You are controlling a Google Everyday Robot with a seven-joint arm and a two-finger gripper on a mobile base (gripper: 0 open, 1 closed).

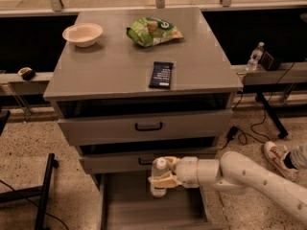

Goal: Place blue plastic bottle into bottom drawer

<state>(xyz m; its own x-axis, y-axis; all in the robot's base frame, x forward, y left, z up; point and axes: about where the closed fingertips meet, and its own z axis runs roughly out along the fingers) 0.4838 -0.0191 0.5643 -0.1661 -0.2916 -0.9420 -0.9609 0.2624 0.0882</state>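
Note:
The blue plastic bottle [159,175] is a clear bottle with a white cap, held upright. My gripper [163,176] is shut on the bottle, its fingers wrapped around the body; the white arm reaches in from the lower right. The bottle hangs just above the back part of the open bottom drawer [120,210], a wide grey tray pulled out at the foot of the cabinet. The bottle's lower end looks close to the drawer floor; I cannot tell whether it touches.
On the cabinet top [115,66] lie a white bowl [82,34], a green chip bag [152,31] and a dark flat packet [161,74]. Two upper drawers with black handles [148,126] are slightly open. A small water bottle [254,56] stands far right. A shoe [278,159] is at right.

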